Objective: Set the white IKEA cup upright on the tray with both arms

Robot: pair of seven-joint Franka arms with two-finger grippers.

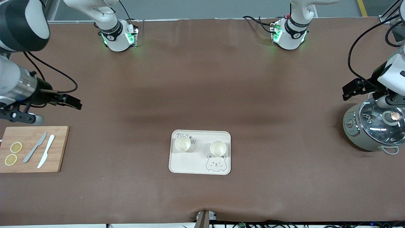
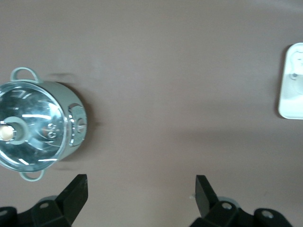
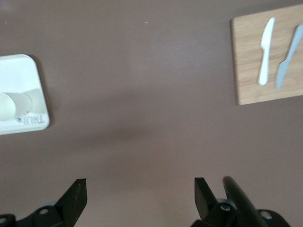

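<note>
Two white cups stand upright on my cream tray [image 1: 200,164], which lies on the brown table [image 1: 202,79] midway between the arms' two ends. One cup [image 1: 182,143] sits by the grey lettering at the tray's corner toward my right arm's end; the other cup [image 1: 218,148] sits just above the winking bear drawing [image 1: 215,163], toward my left arm's end. The two are near each other but apart.

My right gripper [image 1: 71,102] hangs over bare table well away from the tray, beside the bamboo cutting board [image 1: 57,148], its fingers spread wide and holding nothing. On that board lie a grey knife [image 1: 34,147], a white knife [image 1: 46,155] and two lemon slices [image 1: 13,153].

My left gripper [image 1: 349,90] hangs well away from the tray at the table's other end, beside the glass-lidded green pot [image 1: 373,126], its fingers likewise spread and empty. Both arms are moving, clear of the tray.
</note>
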